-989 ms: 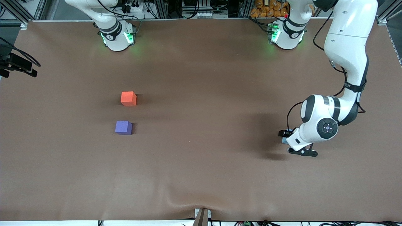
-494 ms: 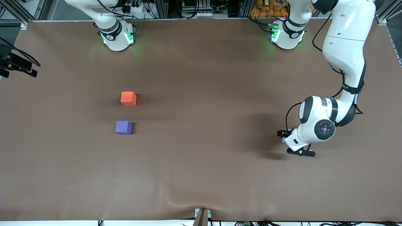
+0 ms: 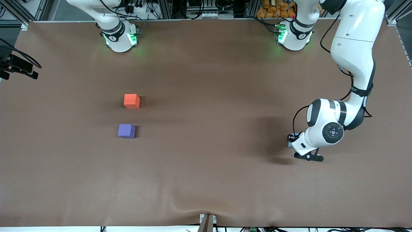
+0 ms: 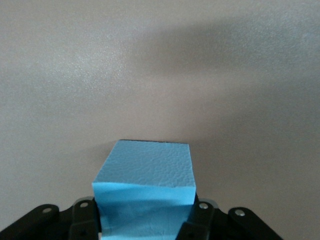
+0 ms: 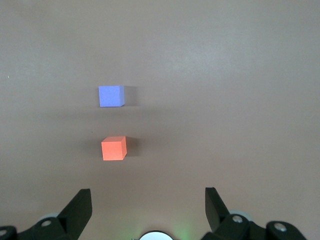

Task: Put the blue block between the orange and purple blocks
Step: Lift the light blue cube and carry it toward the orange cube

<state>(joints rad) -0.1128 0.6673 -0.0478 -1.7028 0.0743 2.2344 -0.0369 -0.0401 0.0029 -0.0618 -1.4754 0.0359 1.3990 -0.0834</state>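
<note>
**Blue block gripped, ready to carry**

Since the left gripper (image 4: 145, 227) has its fingers closed on the blue block (image 4: 145, 172) at the left arm's end of the counter (image 3: 206, 180), lift it straight up before carrying it across. The block sits squarely between the jaws. The orange block (image 3: 131, 101) and purple block (image 3: 126, 130) wait well apart from it, beneath the open, idle right gripper (image 5: 147, 210).
</note>
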